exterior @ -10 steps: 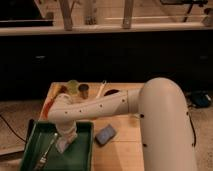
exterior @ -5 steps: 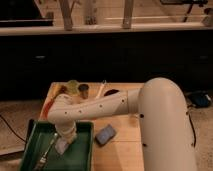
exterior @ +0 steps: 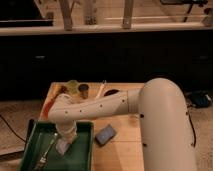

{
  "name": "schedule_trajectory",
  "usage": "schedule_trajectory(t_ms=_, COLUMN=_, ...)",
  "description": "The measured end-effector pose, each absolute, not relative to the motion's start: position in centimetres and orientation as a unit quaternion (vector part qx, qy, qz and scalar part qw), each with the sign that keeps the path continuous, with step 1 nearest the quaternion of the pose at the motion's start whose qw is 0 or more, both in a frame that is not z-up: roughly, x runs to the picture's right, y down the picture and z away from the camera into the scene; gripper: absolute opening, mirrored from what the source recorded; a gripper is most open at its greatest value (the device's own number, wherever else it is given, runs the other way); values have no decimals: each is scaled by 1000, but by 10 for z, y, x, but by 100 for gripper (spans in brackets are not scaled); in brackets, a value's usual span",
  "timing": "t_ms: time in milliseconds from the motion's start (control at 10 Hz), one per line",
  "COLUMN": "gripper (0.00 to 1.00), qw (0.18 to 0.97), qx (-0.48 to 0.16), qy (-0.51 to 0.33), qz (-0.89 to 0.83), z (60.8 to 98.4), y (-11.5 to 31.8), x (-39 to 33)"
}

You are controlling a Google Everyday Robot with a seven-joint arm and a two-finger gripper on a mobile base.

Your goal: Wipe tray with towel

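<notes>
The robot's white arm (exterior: 100, 106) reaches leftward across the wooden counter (exterior: 125, 145) and bends down into the tray (exterior: 82, 155), which sits at the counter's near left corner. The hand (exterior: 65, 142) points straight down inside the tray, low over its floor, and its tip meets the towel (exterior: 63, 148), a small pale cloth lying on the green bottom near the tray's middle. Whether the hand is clenched on the towel or merely pressing on it, I cannot tell. A fork-like utensil (exterior: 47, 149) lies slantwise in the tray just left of the towel. A blue-grey pad (exterior: 105, 134) rests on the counter just right of the tray
</notes>
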State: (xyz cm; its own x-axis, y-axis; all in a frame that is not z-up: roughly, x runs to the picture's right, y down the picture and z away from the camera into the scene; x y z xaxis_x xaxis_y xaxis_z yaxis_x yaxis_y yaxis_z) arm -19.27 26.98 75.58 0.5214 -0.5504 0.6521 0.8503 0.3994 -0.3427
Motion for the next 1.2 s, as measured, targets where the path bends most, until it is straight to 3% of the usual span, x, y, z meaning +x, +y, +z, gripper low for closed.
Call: schedule_trajectory(t_ms=1200, gripper=2, qw=769, qx=-337, qy=-252, qz=-482, z=757, y=268, x=-192)
